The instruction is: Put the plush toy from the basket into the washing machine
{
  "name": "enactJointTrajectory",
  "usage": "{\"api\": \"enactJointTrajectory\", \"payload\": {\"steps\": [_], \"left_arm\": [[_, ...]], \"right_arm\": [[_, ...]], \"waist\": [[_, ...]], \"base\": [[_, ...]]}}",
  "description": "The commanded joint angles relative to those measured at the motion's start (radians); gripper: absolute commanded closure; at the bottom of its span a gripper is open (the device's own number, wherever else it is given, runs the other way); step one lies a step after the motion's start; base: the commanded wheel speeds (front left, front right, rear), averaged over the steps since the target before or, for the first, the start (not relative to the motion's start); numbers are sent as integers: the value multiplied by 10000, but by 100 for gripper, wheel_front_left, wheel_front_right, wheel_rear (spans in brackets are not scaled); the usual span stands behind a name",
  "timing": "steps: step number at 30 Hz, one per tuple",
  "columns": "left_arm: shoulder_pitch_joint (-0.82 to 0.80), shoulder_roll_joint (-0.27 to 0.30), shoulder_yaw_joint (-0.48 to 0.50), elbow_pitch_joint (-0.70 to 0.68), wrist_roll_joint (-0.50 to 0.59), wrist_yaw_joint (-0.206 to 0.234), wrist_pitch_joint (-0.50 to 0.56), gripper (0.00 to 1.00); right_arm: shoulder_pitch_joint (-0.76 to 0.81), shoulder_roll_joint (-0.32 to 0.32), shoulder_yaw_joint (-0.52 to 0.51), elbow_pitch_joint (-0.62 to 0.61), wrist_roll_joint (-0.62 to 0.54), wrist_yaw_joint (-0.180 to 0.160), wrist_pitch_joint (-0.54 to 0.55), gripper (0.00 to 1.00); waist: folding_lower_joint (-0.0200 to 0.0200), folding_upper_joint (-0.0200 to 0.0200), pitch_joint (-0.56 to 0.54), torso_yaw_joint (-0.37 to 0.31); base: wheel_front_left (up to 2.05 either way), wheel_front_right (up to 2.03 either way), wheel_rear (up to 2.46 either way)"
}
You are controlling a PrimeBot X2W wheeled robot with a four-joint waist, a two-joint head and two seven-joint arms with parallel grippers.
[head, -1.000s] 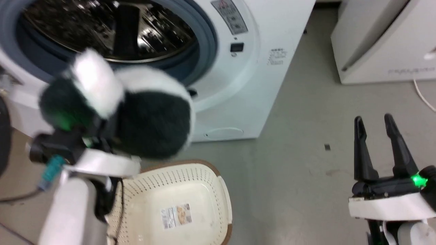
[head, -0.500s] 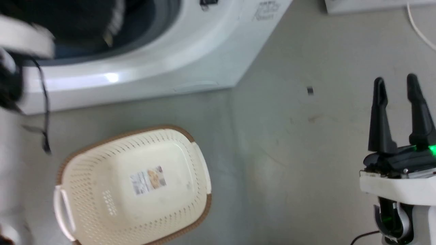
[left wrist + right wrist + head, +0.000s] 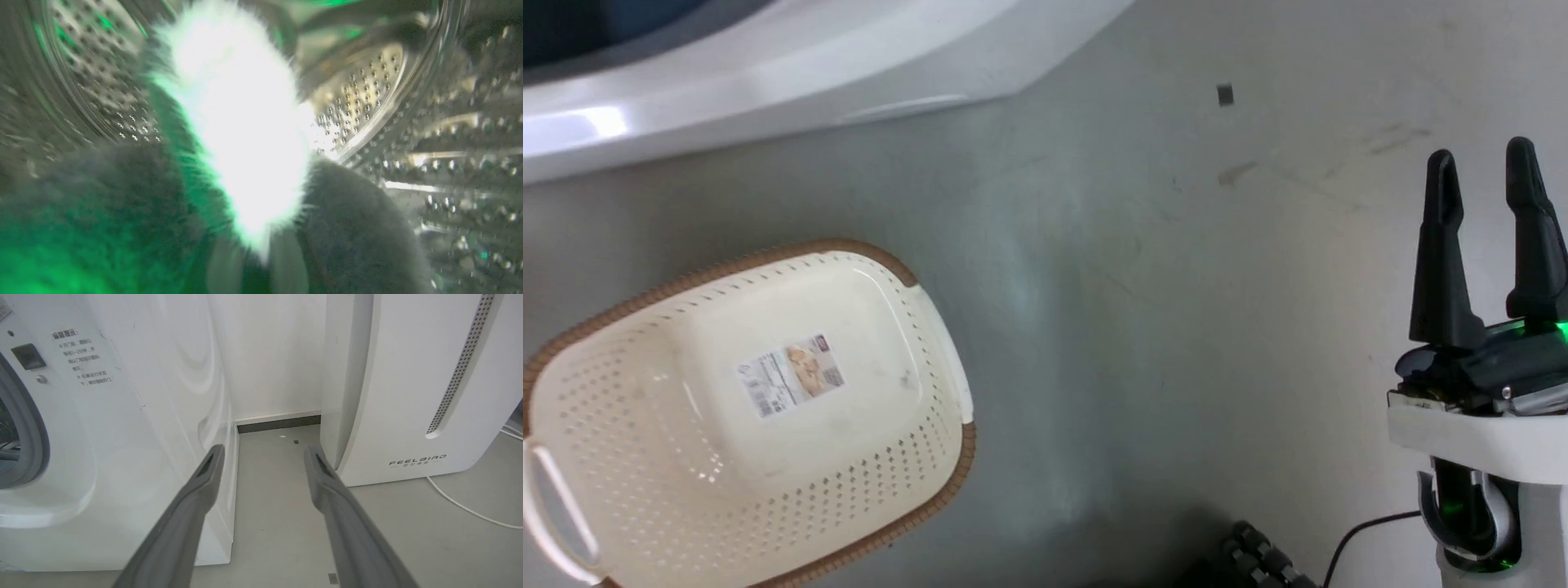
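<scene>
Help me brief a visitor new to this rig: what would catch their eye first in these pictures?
First, the plush toy, its white fur glaring, close before the left wrist camera inside the steel drum of the washing machine. Next, the basket, empty on the floor at the head view's lower left, and the right gripper, jaws open, at its right edge.

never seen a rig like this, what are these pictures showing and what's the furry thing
This is a wheeled robot with two arms, each ending in a two-finger gripper. The head view looks down at the floor: the empty basket, the lower front of the washing machine, and the right gripper, open and holding nothing. The left wrist view looks along the left gripper inside the steel drum, where it pinches the black-and-white plush toy. The right wrist view looks between the washing machine and a white FEELBIRD appliance.
</scene>
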Motion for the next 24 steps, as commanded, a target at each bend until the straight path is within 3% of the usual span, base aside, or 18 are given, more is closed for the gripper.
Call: {"api": "enactJointTrajectory", "payload": {"steps": [1, 8, 14, 15, 16, 17, 24], "left_arm": [[-154, -60, -128, 338, 96, -28, -64, 100], [-144, -32, -1185, 1903, 18, -39, 90, 100], [-15, 83, -2423, 2334, -873, -42, 125, 100], [18, 116, -2619, 2368, -950, -42, 40, 94], [53, 148, -2804, 2403, -1002, -42, -76, 21], [97, 171, -2980, 2447, -1056, -42, -178, 0], [544, 97, -3489, 2728, -1456, -43, -830, 0]], "right_arm": [[-167, 9, 13, -67, 33, -7, -44, 0], [-280, 9, 195, -339, 165, -7, -44, 0], [-281, 9, 190, -321, -36, -7, -44, 0], [-275, 9, 167, -295, -77, -7, -44, 0], [-271, 9, 138, -273, -116, -7, -44, 0], [-266, 9, 120, -244, -156, -7, -44, 0], [-175, 9, 155, -2, -451, -7, -44, 0]], "waist": [[-2, 0, 254, -114], [-2, 0, 387, -148], [-2, 0, 204, 37], [-2, 0, 132, 78], [-2, 0, 49, 124], [-2, 0, -48, 169], [-2, 0, -952, 493]], "base": [[0, 0, 0], [0, 0, 0], [0, 0, 0], [0, 0, 0], [0, 0, 0], [0, 0, 0], [0, 0, 0]]}}
